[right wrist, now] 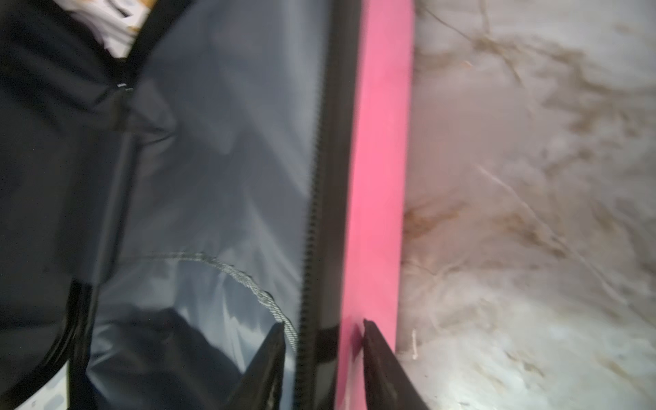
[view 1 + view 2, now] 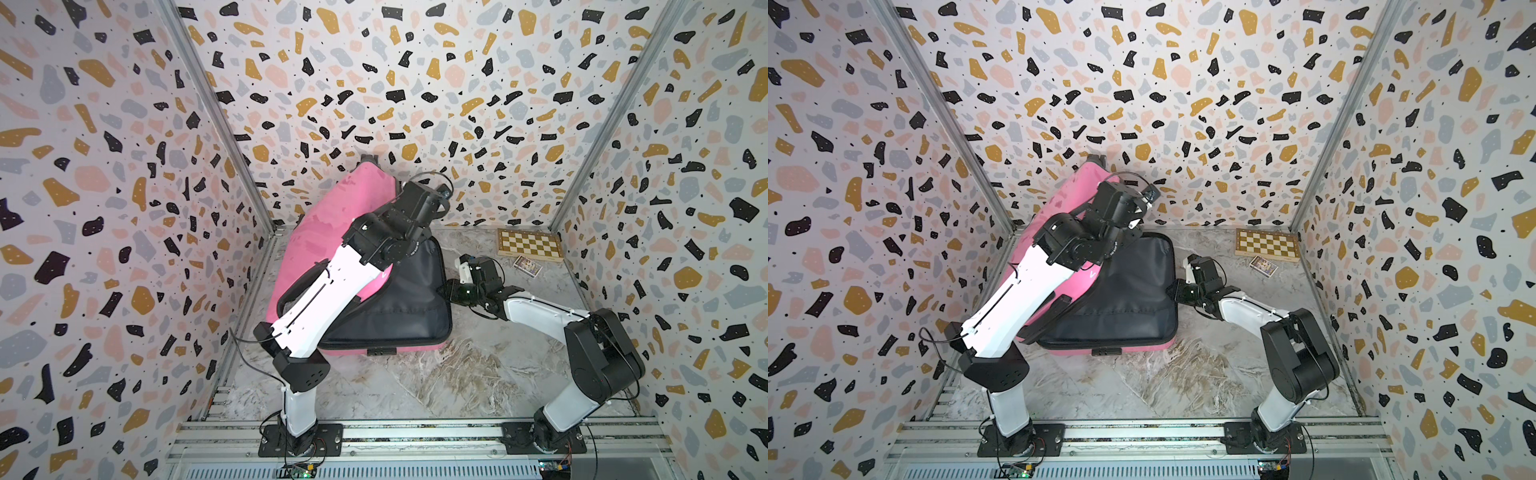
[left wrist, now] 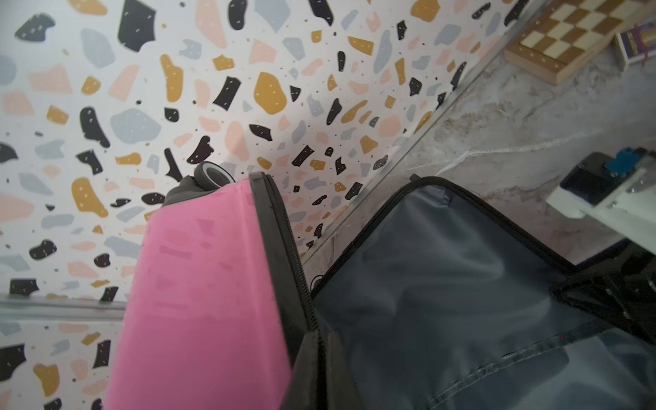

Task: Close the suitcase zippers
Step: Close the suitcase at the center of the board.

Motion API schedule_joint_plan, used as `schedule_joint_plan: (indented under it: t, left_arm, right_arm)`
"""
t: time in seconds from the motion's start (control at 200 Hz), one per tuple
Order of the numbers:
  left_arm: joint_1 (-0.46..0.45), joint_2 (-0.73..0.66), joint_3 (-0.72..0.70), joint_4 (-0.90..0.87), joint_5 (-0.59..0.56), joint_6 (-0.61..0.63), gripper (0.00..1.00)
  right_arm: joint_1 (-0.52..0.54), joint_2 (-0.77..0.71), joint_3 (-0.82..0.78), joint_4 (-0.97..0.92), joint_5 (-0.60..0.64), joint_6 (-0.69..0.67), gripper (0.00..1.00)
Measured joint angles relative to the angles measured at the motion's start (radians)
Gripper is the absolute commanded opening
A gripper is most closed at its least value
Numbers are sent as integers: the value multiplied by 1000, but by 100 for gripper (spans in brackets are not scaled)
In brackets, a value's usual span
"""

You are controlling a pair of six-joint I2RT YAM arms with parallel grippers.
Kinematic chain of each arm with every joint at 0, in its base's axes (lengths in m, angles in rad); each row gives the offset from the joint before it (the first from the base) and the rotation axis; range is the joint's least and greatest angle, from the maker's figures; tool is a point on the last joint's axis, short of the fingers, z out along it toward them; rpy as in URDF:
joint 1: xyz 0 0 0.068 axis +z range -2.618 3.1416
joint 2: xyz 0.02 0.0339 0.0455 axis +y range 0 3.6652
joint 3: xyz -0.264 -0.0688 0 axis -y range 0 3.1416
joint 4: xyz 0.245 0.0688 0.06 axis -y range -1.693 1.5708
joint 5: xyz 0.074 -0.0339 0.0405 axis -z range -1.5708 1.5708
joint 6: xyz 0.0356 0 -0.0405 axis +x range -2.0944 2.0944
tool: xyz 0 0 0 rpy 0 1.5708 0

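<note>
On a bench (image 2: pixel 457 382) with a marble-look top, veined in grey and brown, sits the suitcase (image 2: pixel 332 216), left of centre and close to the back left corner. Three walls (image 2: pixel 415 83) in terrazzo print close the space in, and a ribbed aluminium rail (image 2: pixel 415 432) runs along the front.

The suitcase lies open. One glossy pink hard shell is flat on the bench with its dark grey, creased fabric lining (image 2: pixel 399 307) facing up. The other shell is raised steeply on the left side. Its long axis runs front to back, with a round grey wheel (image 3: pixel 213 175) at the far end towards the back wall. The zippers (image 3: pixel 284 248) are a black toothed band edging both shells, unjoined.

The left hand (image 2: pixel 441 194) is by the raised shell's upper edge; its fingers are almost shut. The right hand (image 2: pixel 453 291) is at the flat shell's right edge, its fingertips (image 1: pixel 273 355) spread on either side of the rim.

A wooden chessboard (image 2: pixel 530 244) and a small printed box (image 2: pixel 528 266) lie close together, at the back right.
</note>
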Motion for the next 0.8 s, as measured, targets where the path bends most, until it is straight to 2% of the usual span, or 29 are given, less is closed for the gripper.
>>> schedule_joint_plan:
  t: [0.105, 0.255, 0.396, 0.621, 0.801]
  left_arm:
    - [-38, 9, -5, 38, 14, -14, 31]
    - [-69, 9, -6, 61, 39, -40, 35]
    - [-69, -2, -64, 67, 58, -86, 39]
    - [-68, -138, -350, 21, 148, -253, 48]
    - [-67, -370, -610, 11, 367, -411, 50]
  right_arm:
    - [11, -30, 0, 35, -43, 10, 46]
    - [7, -37, -15, 60, -65, 20, 37]
    - [8, -34, -35, 82, -92, 31, 37]
    - [9, -31, -37, 89, -96, 9, 37]
    - [-27, -14, -34, 75, -82, -44, 32]
